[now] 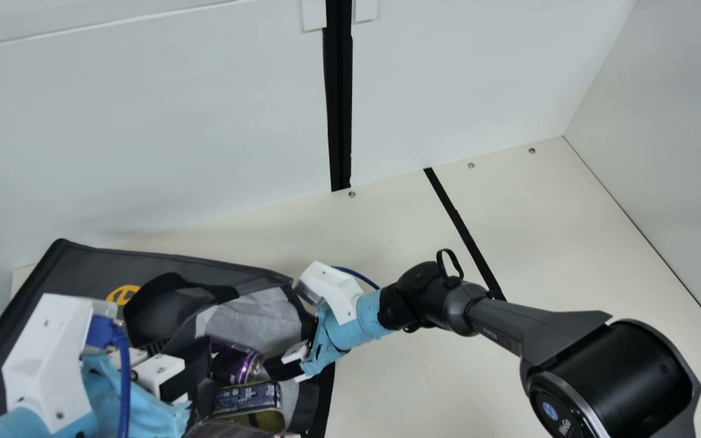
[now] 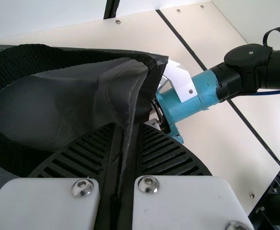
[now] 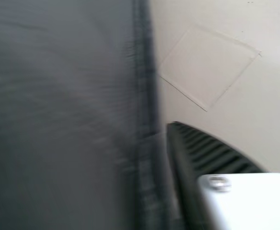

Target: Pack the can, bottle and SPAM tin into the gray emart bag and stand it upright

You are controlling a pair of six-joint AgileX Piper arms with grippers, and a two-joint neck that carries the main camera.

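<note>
Bag [image 1: 92, 261] pinched at one edge, can [image 1: 235, 363] and tin [image 1: 247, 398] inside

The bag is seen at the left of the main view, its mouth open to the camera. Inside, the can is set just beside the tin. In the left wrist view, a fold of the bag is clamped between the ribbed fingers [image 2: 163, 153] of the left gripper [image 1: 180, 354]. The right gripper [image 1: 292, 359] is placed at the bag's rim; it is still open; whether it is closing cannot be told.
</note>
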